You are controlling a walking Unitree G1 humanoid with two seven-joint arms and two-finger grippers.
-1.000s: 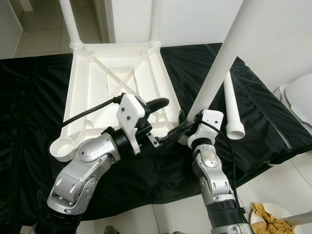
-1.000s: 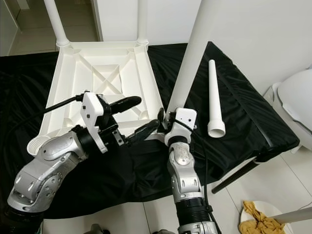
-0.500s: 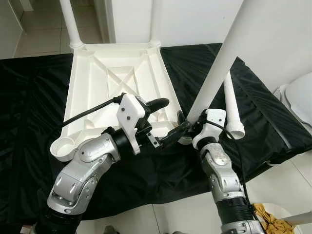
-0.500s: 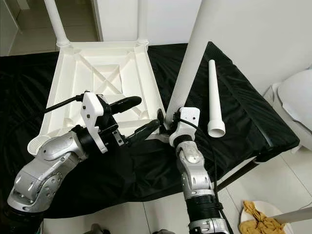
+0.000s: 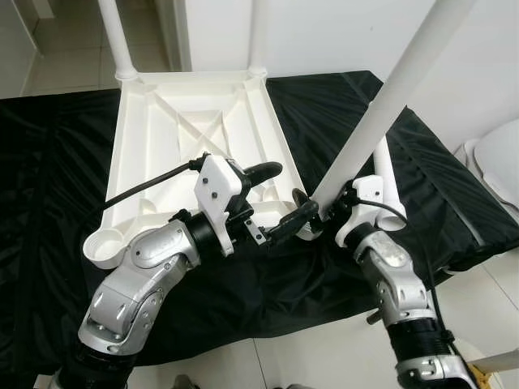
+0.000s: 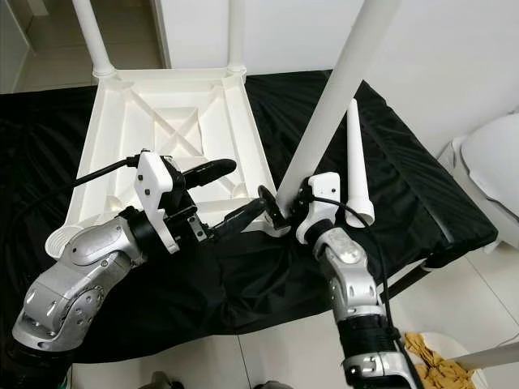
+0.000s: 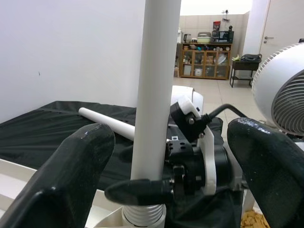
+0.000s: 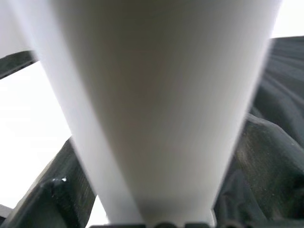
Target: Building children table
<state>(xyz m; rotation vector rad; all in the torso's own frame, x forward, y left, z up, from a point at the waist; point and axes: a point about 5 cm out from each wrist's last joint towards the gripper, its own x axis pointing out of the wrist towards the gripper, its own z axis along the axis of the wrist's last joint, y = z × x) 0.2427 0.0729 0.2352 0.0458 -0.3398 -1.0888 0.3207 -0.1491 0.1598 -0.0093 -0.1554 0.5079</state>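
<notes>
Your upturned white tabletop (image 5: 195, 121) lies on the black cloth (image 5: 454, 194), two legs already standing at its far corners. Your right gripper (image 5: 312, 212) pinches the lower end of a white leg (image 5: 389, 97) at the near right corner socket, leg leaning right. Your left gripper (image 5: 272, 198) hovers just left of it, fingers spread. A spare leg (image 6: 354, 166) lies on the cloth to the right.

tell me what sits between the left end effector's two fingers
Nothing; the upright white table leg stands beyond the tips of the left end effector's spread fingers, with the right end effector gripping it near its base, in the left wrist view.
</notes>
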